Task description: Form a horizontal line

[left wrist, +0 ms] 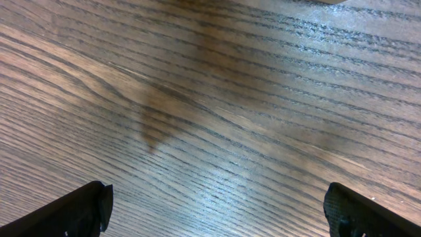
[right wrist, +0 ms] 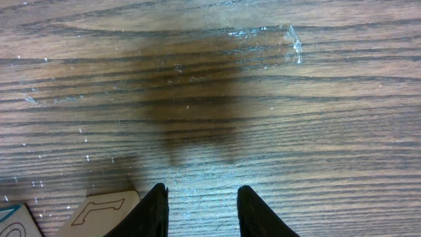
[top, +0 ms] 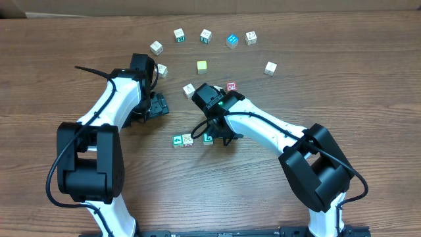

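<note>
Overhead view of a wooden bench (top: pixel 368 79) with two white-and-black robot arms reaching in from the near edge. Nearest the robot lay the unfinished horizontal line (top: pixel 183 140). It began with a green cube with a white mark (top: pixel 177 140) and a white cube (top: pixel 188 139) just beside it on the right. After a small gap came the green L cube (top: pixel 208 137), partly covered by the right tool (top: pixel 219 136).

The right tool's jaws stood narrowly apart and gripped nothing. In the right wrist view only bare wood showed between its fingers (right wrist: pixel 158 210), and the L cube's pale face (right wrist: pixel 99 212) lay just to their left.

Farther back and to the left, the left tool (top: pixel 156 105) hung over bare wood, jaws spread wide and empty. Beyond the right arm's wrist sat the red-faced cube (top: pixel 231 86), well apart from the row, with a pale cube (top: pixel 189 89) near it. Farther still were a yellow cube (top: pixel 202 66), a blue cube (top: pixel 231 41) and several more pale cubes scattered in an arc.
</note>
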`<move>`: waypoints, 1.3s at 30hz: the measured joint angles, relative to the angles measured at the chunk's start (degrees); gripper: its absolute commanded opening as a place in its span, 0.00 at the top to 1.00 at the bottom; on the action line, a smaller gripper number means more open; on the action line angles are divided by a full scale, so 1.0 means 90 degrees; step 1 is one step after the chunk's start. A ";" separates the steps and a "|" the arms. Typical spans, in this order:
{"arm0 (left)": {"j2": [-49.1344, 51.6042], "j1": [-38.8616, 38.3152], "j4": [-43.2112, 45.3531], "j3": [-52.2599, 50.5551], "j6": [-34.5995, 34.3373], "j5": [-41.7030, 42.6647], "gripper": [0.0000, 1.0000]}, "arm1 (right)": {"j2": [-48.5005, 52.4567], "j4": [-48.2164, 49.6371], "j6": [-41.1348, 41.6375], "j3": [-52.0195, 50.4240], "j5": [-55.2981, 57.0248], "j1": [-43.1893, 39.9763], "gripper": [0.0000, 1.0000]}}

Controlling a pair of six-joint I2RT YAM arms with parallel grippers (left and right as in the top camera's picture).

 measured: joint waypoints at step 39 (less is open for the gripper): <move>0.0000 0.0000 0.0000 0.0000 0.0000 0.0000 0.01 | 0.0000 0.0010 -0.0002 0.0000 -0.0024 0.0000 0.69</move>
